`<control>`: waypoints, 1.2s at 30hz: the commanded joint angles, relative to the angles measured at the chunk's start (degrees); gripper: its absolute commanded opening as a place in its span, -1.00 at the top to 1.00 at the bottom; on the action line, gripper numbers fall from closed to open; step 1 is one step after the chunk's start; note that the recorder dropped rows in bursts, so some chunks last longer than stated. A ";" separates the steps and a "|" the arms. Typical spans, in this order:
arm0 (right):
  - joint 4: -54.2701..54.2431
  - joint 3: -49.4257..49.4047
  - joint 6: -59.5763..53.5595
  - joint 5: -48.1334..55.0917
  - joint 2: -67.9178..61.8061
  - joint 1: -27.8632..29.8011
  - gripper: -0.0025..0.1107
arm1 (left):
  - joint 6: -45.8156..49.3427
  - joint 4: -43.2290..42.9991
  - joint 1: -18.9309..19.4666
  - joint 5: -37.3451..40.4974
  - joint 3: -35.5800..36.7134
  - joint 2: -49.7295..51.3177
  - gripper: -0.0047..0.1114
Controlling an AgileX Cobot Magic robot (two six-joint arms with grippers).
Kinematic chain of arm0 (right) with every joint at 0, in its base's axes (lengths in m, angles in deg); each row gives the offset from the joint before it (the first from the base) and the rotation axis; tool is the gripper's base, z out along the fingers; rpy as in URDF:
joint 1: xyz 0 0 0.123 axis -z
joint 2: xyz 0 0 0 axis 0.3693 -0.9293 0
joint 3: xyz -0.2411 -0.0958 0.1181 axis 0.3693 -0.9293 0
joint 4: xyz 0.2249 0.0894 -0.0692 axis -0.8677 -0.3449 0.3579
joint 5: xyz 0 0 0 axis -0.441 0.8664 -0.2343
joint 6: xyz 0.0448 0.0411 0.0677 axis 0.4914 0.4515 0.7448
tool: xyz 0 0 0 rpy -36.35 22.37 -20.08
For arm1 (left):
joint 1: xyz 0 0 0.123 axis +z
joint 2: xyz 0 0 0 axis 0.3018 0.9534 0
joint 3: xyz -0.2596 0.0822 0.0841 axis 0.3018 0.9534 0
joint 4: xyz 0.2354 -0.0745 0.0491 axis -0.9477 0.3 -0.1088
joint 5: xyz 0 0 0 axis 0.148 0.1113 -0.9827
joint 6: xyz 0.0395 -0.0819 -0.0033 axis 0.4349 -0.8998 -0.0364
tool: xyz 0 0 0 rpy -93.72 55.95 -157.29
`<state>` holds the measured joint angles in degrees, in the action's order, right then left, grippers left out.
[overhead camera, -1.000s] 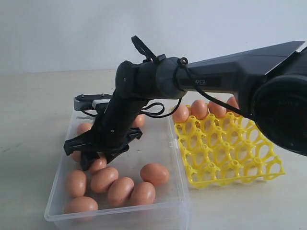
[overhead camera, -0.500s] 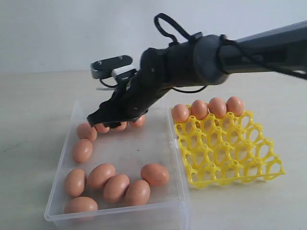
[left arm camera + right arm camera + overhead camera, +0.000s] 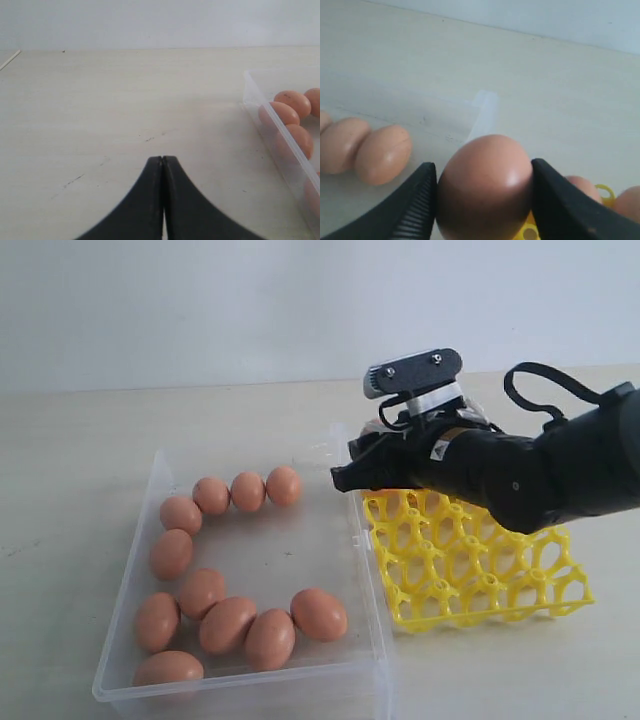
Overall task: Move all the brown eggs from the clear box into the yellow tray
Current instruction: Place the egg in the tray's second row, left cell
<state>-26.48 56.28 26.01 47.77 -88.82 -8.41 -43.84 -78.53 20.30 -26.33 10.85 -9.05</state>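
Exterior view: the right gripper (image 3: 362, 474), clamped on an egg (image 3: 485, 180), has swung from the box (image 3: 310, 540) to the tray (image 3: 480, 575); placement looks next. Left gripper (image 3: 162, 167) is pressed together.

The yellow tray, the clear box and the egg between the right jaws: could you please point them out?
yellow tray (image 3: 478, 613): exterior view, front rim.
clear box (image 3: 250, 695): exterior view, front wall.
held egg (image 3: 485, 187): right wrist view, middle of its shell.
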 commanded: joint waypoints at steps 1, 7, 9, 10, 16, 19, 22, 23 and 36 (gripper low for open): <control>0.58 -1.59 -0.09 -4.68 -0.50 1.97 0.96 | 0.00 0.32 -0.49 -0.71 -0.23 -0.32 0.92; 0.58 -1.47 -0.09 -4.78 -3.40 2.86 0.96 | 0.00 0.32 -0.49 -0.71 -0.23 -0.32 0.92; 0.58 -1.47 0.35 -4.78 -4.33 2.86 0.96 | 0.00 0.32 -0.49 -0.71 -0.23 -0.32 0.92; 0.58 -1.47 0.35 -4.91 -4.64 2.86 0.96 | 0.00 0.32 -0.49 -0.71 -0.23 -0.32 0.92; 1.19 -1.47 0.35 -5.90 -5.70 2.86 0.82 | 0.00 0.32 -0.49 -0.71 -0.23 -0.32 0.92; 3.15 -1.38 1.28 -6.47 -5.70 2.86 0.49 | 0.00 0.32 -0.49 -0.71 -0.23 -0.32 0.92; 4.05 -1.38 1.28 -6.34 -5.70 2.86 0.23 | 0.00 0.32 -0.49 -0.71 -0.23 -0.32 0.92; 4.63 -1.38 1.28 -6.03 -5.70 2.86 0.13 | 0.00 0.32 -0.49 -0.71 -0.23 -0.32 0.92; 5.27 0.78 -1.40 0.44 8.07 2.74 0.10 | 0.00 0.32 -0.49 -0.71 -0.23 -0.32 0.92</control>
<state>-21.68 55.10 25.45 45.83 -86.82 -5.81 -43.84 -78.53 20.30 -26.33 10.85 -9.05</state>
